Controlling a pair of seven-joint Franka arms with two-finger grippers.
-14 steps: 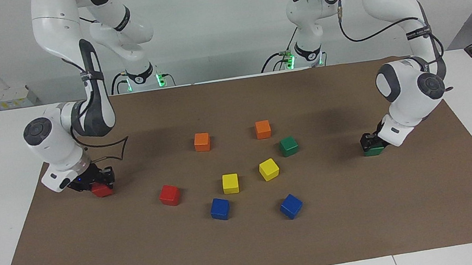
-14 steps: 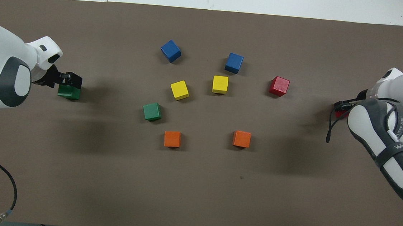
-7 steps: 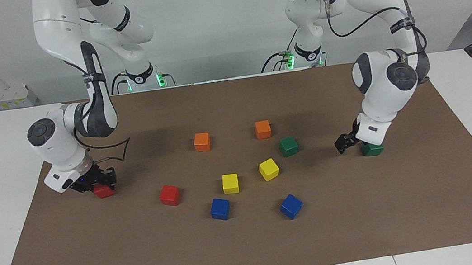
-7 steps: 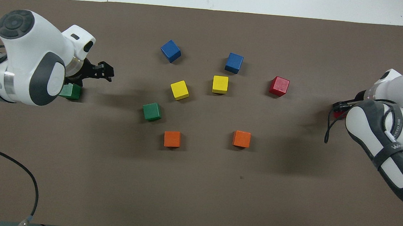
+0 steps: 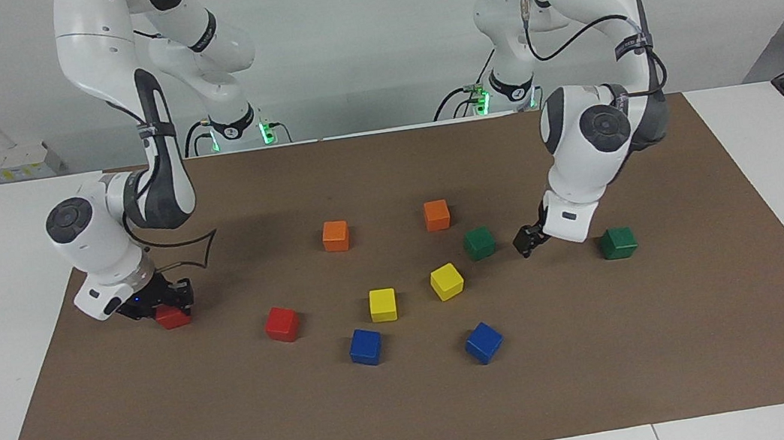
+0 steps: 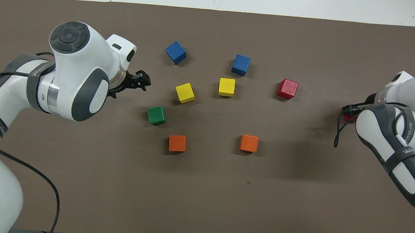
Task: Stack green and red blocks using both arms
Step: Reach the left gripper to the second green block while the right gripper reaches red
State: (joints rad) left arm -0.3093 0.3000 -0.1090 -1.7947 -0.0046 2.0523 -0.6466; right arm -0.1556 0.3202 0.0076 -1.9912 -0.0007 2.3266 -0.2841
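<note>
Left pincer (image 5: 527, 241) hangs spread and empty between green block (image 5: 479, 242) and second green block (image 5: 618, 242); right pincer (image 5: 159, 302), nine o'clock, sits at red block (image 5: 173, 318), grip unclear.

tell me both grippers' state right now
Left gripper: open, holding nothing.
Right gripper: down at a small bright red matte cube; grip cannot be told.

On the brown mat (image 6: 200, 205), a green cube (image 6: 156, 114) sits nearer the robots than the yellow cubes (image 6: 185, 93). The left gripper (image 6: 141, 82) hangs over the mat beside them. The right gripper (image 6: 349, 112) stands at a partly hidden red cube (image 6: 347, 116); another red cube (image 6: 287, 88) lies apart.
</note>
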